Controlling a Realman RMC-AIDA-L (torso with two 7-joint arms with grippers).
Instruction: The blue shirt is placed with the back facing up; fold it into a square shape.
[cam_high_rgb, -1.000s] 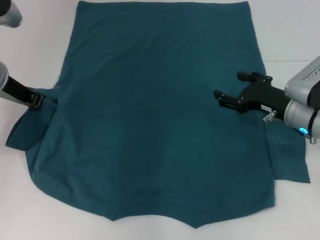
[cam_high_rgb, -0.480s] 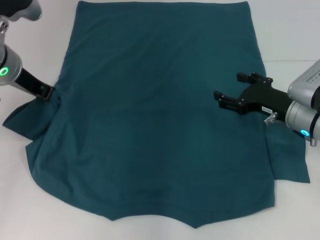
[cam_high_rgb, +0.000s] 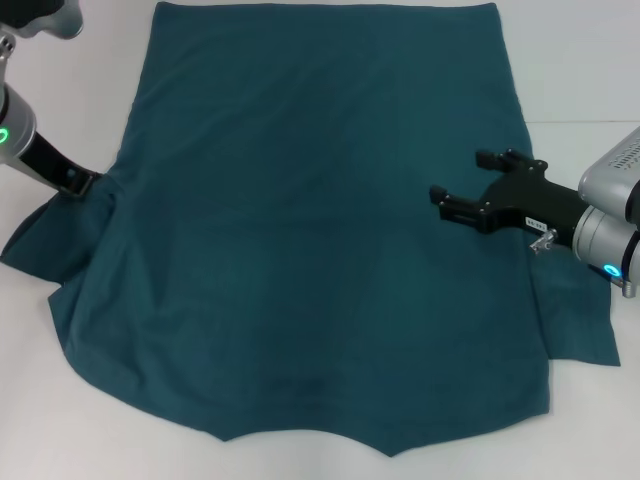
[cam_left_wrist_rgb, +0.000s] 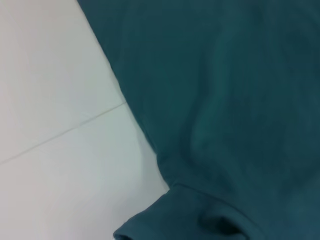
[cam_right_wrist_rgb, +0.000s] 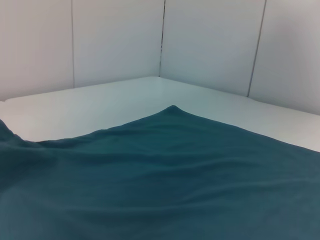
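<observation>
One blue shirt (cam_high_rgb: 310, 230) lay spread flat on the white table (cam_high_rgb: 580, 60), plain side up, with no lettering showing on it. The right gripper (cam_high_rgb: 460, 185) hung over the shirt's right edge, its two black fingers (cam_high_rgb: 462, 209) spread wide, the cloth under them and nothing between them. The left gripper (cam_high_rgb: 78, 183) sat at the shirt's left sleeve, where the cloth bunched against its tip; whether it was pinching the sleeve could not be told.

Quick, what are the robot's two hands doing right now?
Left gripper: at the blue shirt's left sleeve; whether it grips cannot be told.
Right gripper: open, over the shirt's right side, holding nothing.
</observation>
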